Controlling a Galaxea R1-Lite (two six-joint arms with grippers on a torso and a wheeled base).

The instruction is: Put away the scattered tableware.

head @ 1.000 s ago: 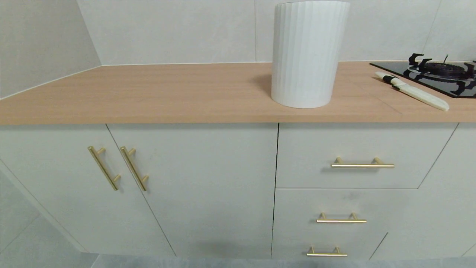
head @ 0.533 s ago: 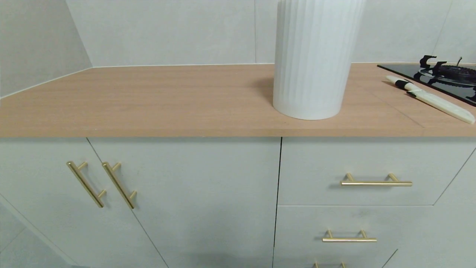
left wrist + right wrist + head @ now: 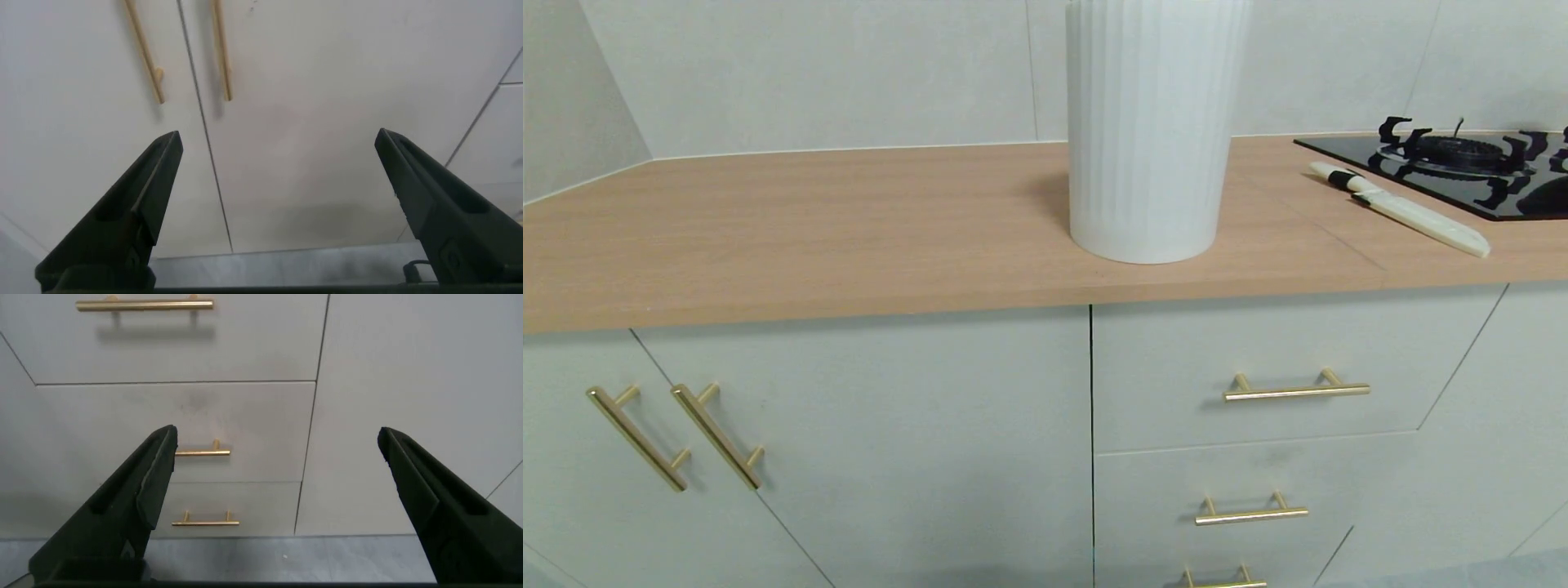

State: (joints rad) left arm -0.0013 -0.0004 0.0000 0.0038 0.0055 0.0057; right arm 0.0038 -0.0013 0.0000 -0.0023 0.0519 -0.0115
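Note:
A knife (image 3: 1401, 209) with a cream blade and a black-banded cream handle lies on the wooden countertop (image 3: 809, 229), beside the stove at the right. A tall white ribbed container (image 3: 1147, 131) stands on the counter near its front edge. My left gripper (image 3: 278, 151) is open, low in front of the cabinet doors with their two gold handles (image 3: 221, 49). My right gripper (image 3: 278, 449) is open too, low in front of the drawers, facing their gold handles (image 3: 145, 305). Nothing sits between either pair of fingers.
A black glass stove (image 3: 1462, 167) with burner grates occupies the counter's far right. Below the counter are two cabinet doors with gold handles (image 3: 674, 437) at the left and a stack of drawers (image 3: 1258, 376) at the right. Tiled wall runs behind.
The whole head view has shifted: the counter, container and knife sit further left and the cabinet handles lower, so the camera moved. The things on the counter kept their places.

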